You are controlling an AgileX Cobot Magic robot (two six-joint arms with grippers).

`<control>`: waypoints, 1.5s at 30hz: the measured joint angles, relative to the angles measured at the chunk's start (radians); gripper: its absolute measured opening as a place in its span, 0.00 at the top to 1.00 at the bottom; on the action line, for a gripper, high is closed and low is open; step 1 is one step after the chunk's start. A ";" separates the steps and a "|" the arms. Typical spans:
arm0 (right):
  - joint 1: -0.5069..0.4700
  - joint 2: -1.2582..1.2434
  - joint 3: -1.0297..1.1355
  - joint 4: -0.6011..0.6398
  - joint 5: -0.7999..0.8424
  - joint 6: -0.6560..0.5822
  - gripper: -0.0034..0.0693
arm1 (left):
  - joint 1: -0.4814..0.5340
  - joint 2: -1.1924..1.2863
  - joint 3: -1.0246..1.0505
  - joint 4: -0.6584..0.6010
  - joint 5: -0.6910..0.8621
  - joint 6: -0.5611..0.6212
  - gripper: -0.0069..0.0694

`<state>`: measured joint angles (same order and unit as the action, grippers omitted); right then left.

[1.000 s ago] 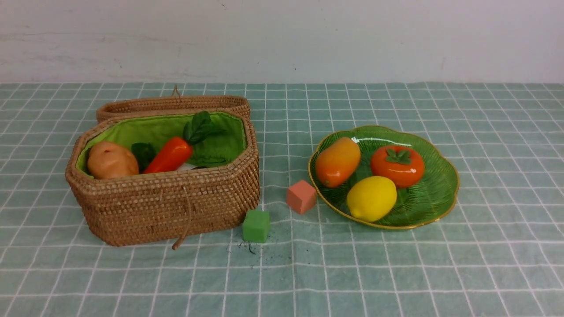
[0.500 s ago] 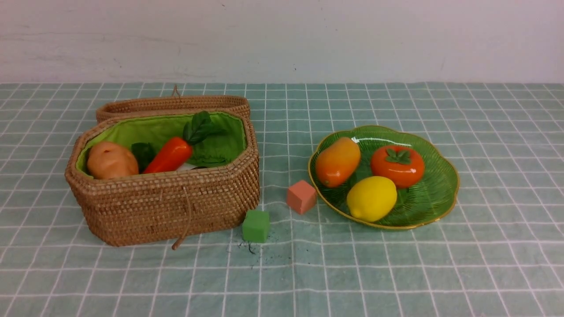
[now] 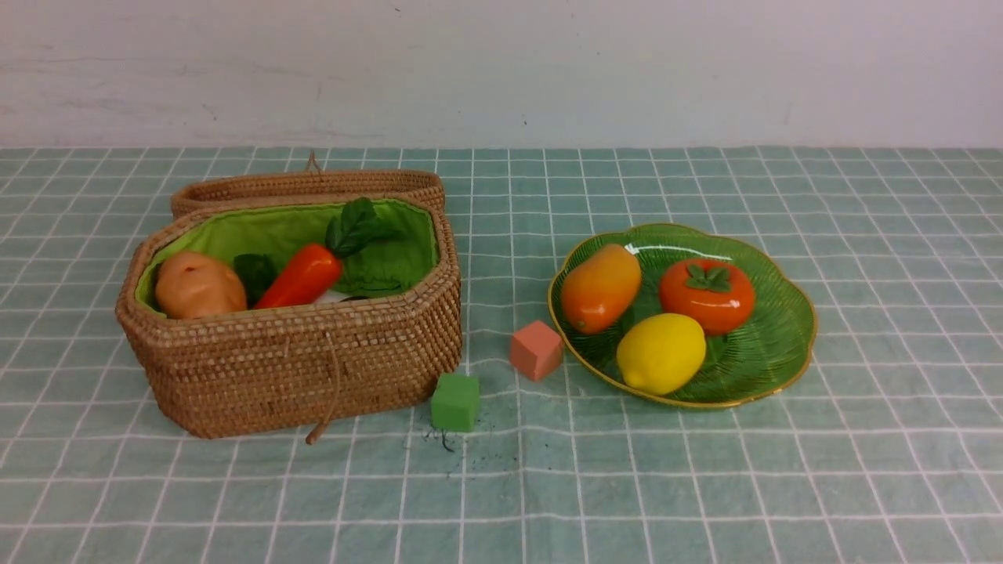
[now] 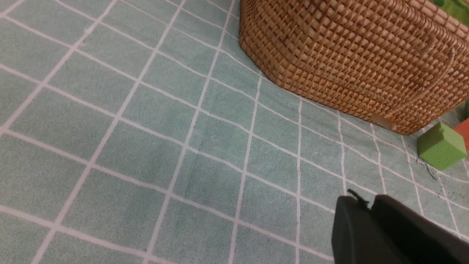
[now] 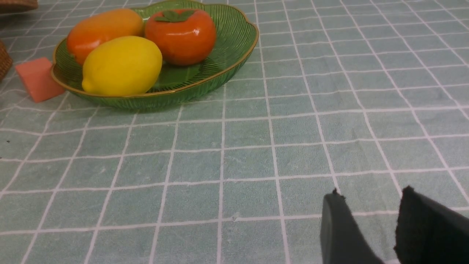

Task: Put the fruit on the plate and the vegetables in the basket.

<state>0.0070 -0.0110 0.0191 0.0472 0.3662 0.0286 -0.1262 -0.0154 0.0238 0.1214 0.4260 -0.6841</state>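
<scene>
The green plate (image 3: 772, 345) at right holds the mango (image 3: 600, 287), persimmon (image 3: 707, 294) and lemon (image 3: 660, 352); they also show in the right wrist view: plate (image 5: 234, 40), lemon (image 5: 122, 66), persimmon (image 5: 180, 36), mango (image 5: 104, 27). The woven basket (image 3: 298, 368) at left holds the potato (image 3: 199, 287) and the carrot-like piece (image 3: 302, 276); eggplant and radish are mostly hidden. My left gripper (image 4: 368, 201) is shut and empty over cloth near the basket (image 4: 348, 55). My right gripper (image 5: 370, 194) is slightly open and empty, short of the plate. Neither gripper shows in the front view.
A green cube (image 3: 455, 402) and a salmon cube (image 3: 537, 349) lie on the checked cloth between basket and plate. The basket lid (image 3: 305, 186) lies open behind the basket. The cubes also show in the wrist views: green (image 4: 440, 146), salmon (image 5: 36, 79).
</scene>
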 joint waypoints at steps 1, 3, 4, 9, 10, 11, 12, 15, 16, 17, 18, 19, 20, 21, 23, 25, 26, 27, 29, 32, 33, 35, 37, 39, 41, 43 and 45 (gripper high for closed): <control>0.000 0.000 0.000 0.000 0.000 0.000 0.62 | 0.000 0.000 0.000 0.000 0.000 0.000 0.83; 0.000 0.000 0.000 0.000 0.000 0.000 0.62 | 0.000 0.000 0.000 0.000 0.000 0.000 0.83; 0.000 0.000 0.000 0.000 0.000 0.000 0.62 | 0.000 0.000 0.000 0.000 0.000 0.000 0.83; 0.000 0.000 0.000 0.000 0.000 0.000 0.62 | 0.000 0.000 0.000 0.000 0.000 0.000 0.82; 0.000 0.000 0.000 0.000 0.000 0.000 0.62 | 0.000 0.000 0.000 0.000 0.000 0.000 0.82; 0.000 0.000 0.000 0.000 0.000 0.000 0.62 | 0.000 0.000 0.000 0.000 -0.001 0.000 0.82; 0.000 0.000 0.000 0.000 0.000 0.000 0.62 | 0.000 0.000 0.000 0.000 -0.001 0.000 0.81; 0.000 0.000 0.000 0.000 0.000 0.000 0.62 | 0.000 0.000 0.000 0.000 -0.001 0.000 0.81; 0.000 0.000 0.000 0.000 0.000 0.000 0.62 | 0.000 0.000 0.000 0.000 -0.001 0.000 0.81; 0.000 0.000 0.000 0.000 0.000 0.000 0.62 | 0.000 0.000 0.000 0.000 -0.001 0.000 0.81; 0.000 0.000 0.000 0.000 0.000 0.000 0.62 | 0.000 0.000 0.000 0.000 -0.001 0.000 0.80; 0.000 0.000 0.000 0.000 0.000 0.000 0.62 | 0.000 0.000 0.000 0.000 -0.001 0.000 0.80; 0.000 0.000 0.000 0.000 0.000 0.000 0.62 | 0.000 0.000 0.000 0.000 -0.001 0.000 0.80; 0.000 0.000 0.000 0.000 0.000 0.000 0.62 | 0.000 0.000 0.000 0.000 -0.001 0.000 0.80; 0.000 0.000 0.000 0.000 0.000 0.000 0.62 | 0.000 0.000 0.000 0.000 -0.001 0.000 0.80; 0.000 0.000 0.000 0.000 0.000 0.000 0.62 | 0.000 0.000 0.000 0.000 -0.001 0.000 0.80; 0.000 0.000 0.000 0.000 0.000 0.000 0.62 | 0.000 0.000 0.000 0.000 -0.001 0.000 0.80; 0.000 0.000 0.000 0.000 0.000 0.000 0.62 | 0.000 0.000 0.000 0.000 -0.001 0.000 0.79; 0.000 0.000 0.000 0.000 0.000 0.000 0.62 | 0.000 0.000 0.000 0.000 -0.001 0.000 0.79; 0.000 0.000 0.000 0.000 0.000 0.000 0.62 | 0.000 0.000 0.000 0.000 -0.001 0.000 0.79; 0.000 0.000 0.000 0.000 0.000 0.000 0.62 | 0.000 0.000 0.000 0.000 -0.001 0.000 0.79; 0.000 0.000 0.000 0.000 0.000 0.000 0.62 | 0.000 0.000 0.000 0.000 -0.001 0.000 0.79; 0.000 0.000 0.000 0.000 0.000 0.000 0.62 | 0.000 0.000 0.000 0.000 -0.001 0.000 0.78; 0.000 0.000 0.000 0.000 0.000 0.000 0.62 | 0.000 0.000 0.000 0.000 -0.001 0.000 0.78; 0.000 0.000 0.000 0.000 0.000 0.000 0.62 | 0.000 0.000 0.000 0.000 -0.001 0.000 0.78; 0.000 0.000 0.000 0.000 0.000 0.000 0.62 | 0.000 0.000 0.000 0.000 -0.001 0.000 0.78; 0.000 0.000 0.000 0.000 0.000 0.000 0.62 | 0.000 0.000 0.000 0.000 -0.001 0.000 0.77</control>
<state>0.0070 -0.0110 0.0191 0.0472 0.3662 0.0286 -0.1262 -0.0154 0.0238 0.1214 0.4251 -0.6841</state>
